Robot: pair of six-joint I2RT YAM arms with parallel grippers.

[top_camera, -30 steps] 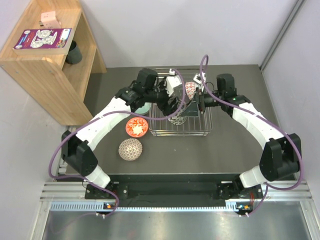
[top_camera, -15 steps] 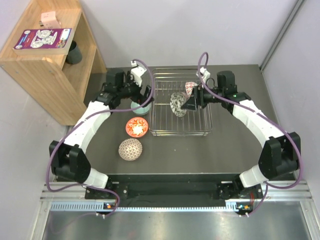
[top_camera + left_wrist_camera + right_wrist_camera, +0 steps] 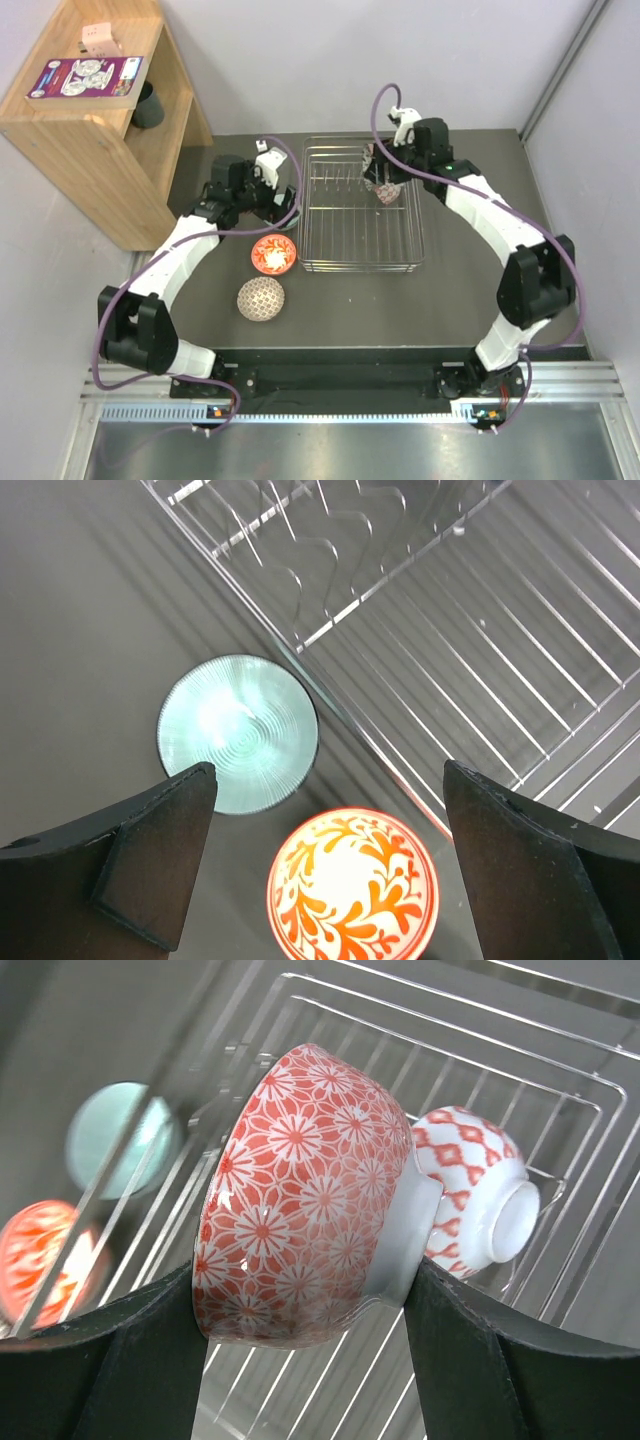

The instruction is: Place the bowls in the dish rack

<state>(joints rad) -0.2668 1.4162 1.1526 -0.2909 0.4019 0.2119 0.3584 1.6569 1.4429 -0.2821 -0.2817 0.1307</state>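
Above the dark table (image 3: 450,290), right tool (image 3: 305,1300) clamps a red-flowered bowl (image 3: 300,1190); left tool (image 3: 326,770) spread wide.

On the dark grey tabletop (image 3: 470,280): a rectangular silver wire dish rack (image 3: 357,268) toward the far middle. Just left of its near corner, a round red-orange floral bowl (image 3: 273,254). Beyond that, just beside the rack's left side, a plain mint green ribbed bowl (image 3: 238,733). Nearer and apart, a beige-brown mesh-patterned bowl (image 3: 261,298).
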